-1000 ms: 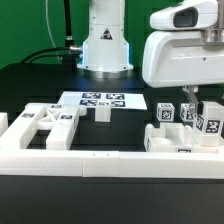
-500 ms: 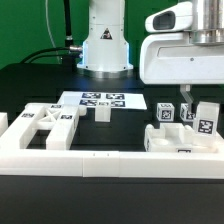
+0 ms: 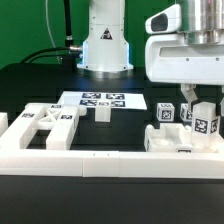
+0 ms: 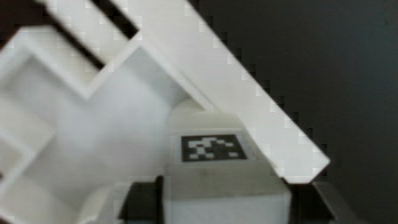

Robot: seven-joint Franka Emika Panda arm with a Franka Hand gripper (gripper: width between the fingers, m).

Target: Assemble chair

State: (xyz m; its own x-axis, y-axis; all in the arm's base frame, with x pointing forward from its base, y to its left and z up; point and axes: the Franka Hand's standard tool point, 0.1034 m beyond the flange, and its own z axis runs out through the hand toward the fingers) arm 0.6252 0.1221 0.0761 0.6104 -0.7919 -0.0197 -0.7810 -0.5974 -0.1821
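My gripper (image 3: 204,104) hangs at the exterior view's right, shut on a white post leg (image 3: 209,122) that shows a square tag and hangs upright. In the wrist view the same leg (image 4: 214,147) fills the gap between the two dark fingers (image 4: 143,202) of the gripper (image 4: 222,205). Under it lies a white chair part with raised diagonal bars (image 4: 187,55). A flat white part (image 3: 178,142) lies just below the held leg, with two small tagged blocks (image 3: 165,113) behind it. An X-braced frame (image 3: 45,125) lies at the exterior view's left.
The marker board (image 3: 100,100) lies in the middle of the black table, with a small white block (image 3: 102,113) in front of it. A long white border rail (image 3: 90,162) runs along the front. The robot's base (image 3: 105,45) stands at the back.
The gripper and the held leg have turned in place above the parts at the exterior view's right. The grip has stayed the same.
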